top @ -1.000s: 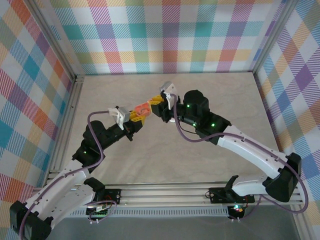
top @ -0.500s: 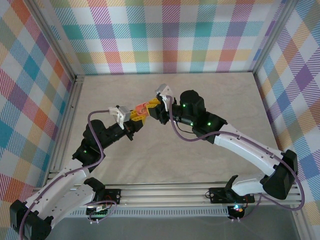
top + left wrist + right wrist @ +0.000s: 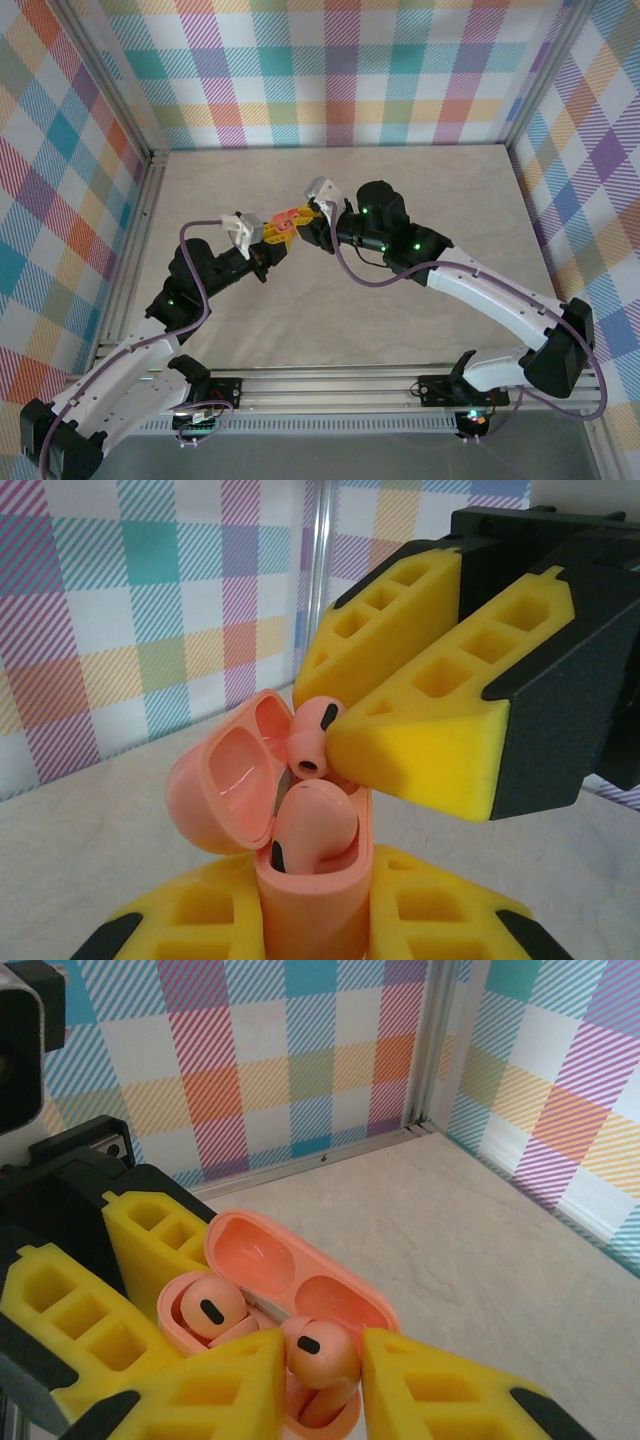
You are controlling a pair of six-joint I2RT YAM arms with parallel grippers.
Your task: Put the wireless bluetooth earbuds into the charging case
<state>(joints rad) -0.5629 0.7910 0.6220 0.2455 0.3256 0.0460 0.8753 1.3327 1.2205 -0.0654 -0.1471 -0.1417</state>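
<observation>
A salmon-pink charging case (image 3: 315, 910) stands upright with its lid (image 3: 215, 780) swung open, held above the table by my left gripper (image 3: 315, 925), which is shut on its body. One pink earbud (image 3: 315, 825) sits in its slot. My right gripper (image 3: 322, 1355) is part open around a second pink earbud (image 3: 320, 1348), head up, with its stem down in the case's other slot. In the top view the two grippers meet tip to tip around the case (image 3: 287, 218), the left gripper (image 3: 272, 232) coming from the lower left and the right gripper (image 3: 308, 212) from the right.
The pale marble table (image 3: 420, 190) spreads out around both arms. Plaid walls close it in at the back and sides, with an aluminium corner post (image 3: 435, 1050) behind the case. The left gripper's yellow fingers (image 3: 150, 1240) crowd the case's left side.
My right gripper has shifted left toward the case, bringing the earbud onto its open slot. The left gripper has held the case almost still.
</observation>
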